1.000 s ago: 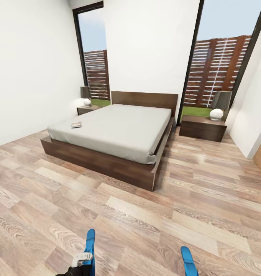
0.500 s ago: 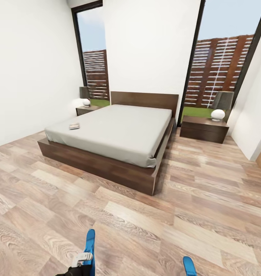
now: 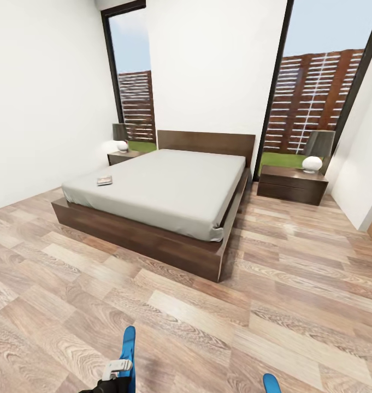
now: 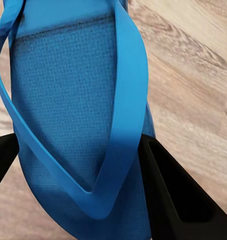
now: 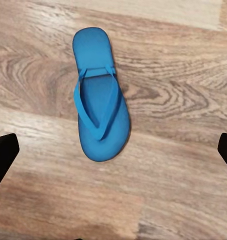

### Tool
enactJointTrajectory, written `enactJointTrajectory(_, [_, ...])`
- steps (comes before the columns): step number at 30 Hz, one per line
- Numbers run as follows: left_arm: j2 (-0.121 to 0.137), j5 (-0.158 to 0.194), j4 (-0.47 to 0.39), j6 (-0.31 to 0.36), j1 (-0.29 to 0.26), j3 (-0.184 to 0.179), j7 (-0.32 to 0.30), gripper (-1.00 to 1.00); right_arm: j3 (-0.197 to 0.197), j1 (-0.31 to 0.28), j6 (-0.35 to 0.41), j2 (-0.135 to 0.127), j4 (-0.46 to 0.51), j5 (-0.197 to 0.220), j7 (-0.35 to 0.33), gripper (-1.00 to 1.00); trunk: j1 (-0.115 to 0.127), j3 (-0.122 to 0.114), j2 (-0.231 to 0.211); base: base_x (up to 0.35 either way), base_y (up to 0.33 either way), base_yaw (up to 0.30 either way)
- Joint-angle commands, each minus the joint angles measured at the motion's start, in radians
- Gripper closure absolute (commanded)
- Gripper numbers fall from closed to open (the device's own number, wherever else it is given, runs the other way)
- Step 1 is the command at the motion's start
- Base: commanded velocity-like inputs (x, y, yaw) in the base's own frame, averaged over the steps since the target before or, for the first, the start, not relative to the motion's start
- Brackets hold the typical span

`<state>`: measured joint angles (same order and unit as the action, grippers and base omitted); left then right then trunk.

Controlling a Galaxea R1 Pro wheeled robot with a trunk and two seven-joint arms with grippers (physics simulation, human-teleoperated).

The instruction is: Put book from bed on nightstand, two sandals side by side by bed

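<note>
The bed point(image 3: 169, 185) stands ahead in the bedroom, with the book point(image 3: 104, 180) lying near its left edge. A nightstand point(image 3: 291, 184) sits to its right and another nightstand point(image 3: 123, 156) at its far left. At the head view's lower edge my left gripper point(image 3: 119, 371) is shut on one blue sandal point(image 3: 129, 348); in the left wrist view the black fingers point(image 4: 168, 195) clamp that sandal point(image 4: 68, 100) from both sides. The other sandal point(image 5: 100, 100) lies flat on the floor below my open right gripper point(image 5: 113, 155), apart from it, and its tip point(image 3: 270, 382) shows in the head view.
A lamp point(image 3: 314, 155) stands on the right nightstand and a smaller lamp point(image 3: 122, 139) on the left one. Tall windows flank the headboard. Wood-plank floor point(image 3: 180, 305) stretches between me and the bed. White walls close both sides.
The whole view has shifted: the camera has moved, the bed sits slightly lower and left, and the floor sandal has slid toward the bottom edge. My left gripper still holds its sandal.
</note>
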<state>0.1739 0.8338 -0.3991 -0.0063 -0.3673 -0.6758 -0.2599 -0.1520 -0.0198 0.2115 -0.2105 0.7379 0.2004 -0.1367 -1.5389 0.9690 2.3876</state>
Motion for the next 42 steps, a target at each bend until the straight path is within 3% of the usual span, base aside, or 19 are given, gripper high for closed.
enactJointTrajectory(1, [0.001,0.008,-0.001,-0.001,-0.001,-0.006,-0.002,1.0,-0.003,0.0,0.006,0.001,0.001,0.007,-0.004,-1.0,0.0,0.001,0.0,0.0,0.0,0.0])
enactJointTrajectory(30, [0.002,0.008,-0.009,0.0,-0.001,-0.001,-0.011,1.0,-0.004,0.0,0.006,0.0,0.003,0.008,-0.005,-1.0,0.0,0.001,0.0,0.0,0.0,0.0])
enactJointTrajectory(34, [0.008,0.007,-0.097,0.022,-0.01,0.002,-0.022,1.0,-0.004,0.0,0.005,0.0,0.002,0.008,-0.005,-1.0,0.0,0.001,0.0,0.0,0.0,0.0])
enactJointTrajectory(36, [0.017,0.005,-0.175,0.067,-0.017,0.003,-0.023,1.0,-0.005,0.0,0.005,0.0,0.002,0.008,-0.005,-1.0,0.0,0.001,0.0,0.0,0.0,0.0])
enactJointTrajectory(38, [0.049,0.004,-0.298,0.145,-0.031,0.004,-0.024,1.0,-0.007,0.0,0.005,0.001,0.002,0.008,-0.004,-1.0,0.0,0.001,0.0,0.0,0.0,0.0])
enactJointTrajectory(42, [0.102,0.007,-0.414,0.197,-0.041,0.023,-0.026,1.0,-0.009,0.0,0.005,0.0,0.001,0.008,-0.004,-1.0,0.0,0.001,0.0,0.0,0.0,0.0])
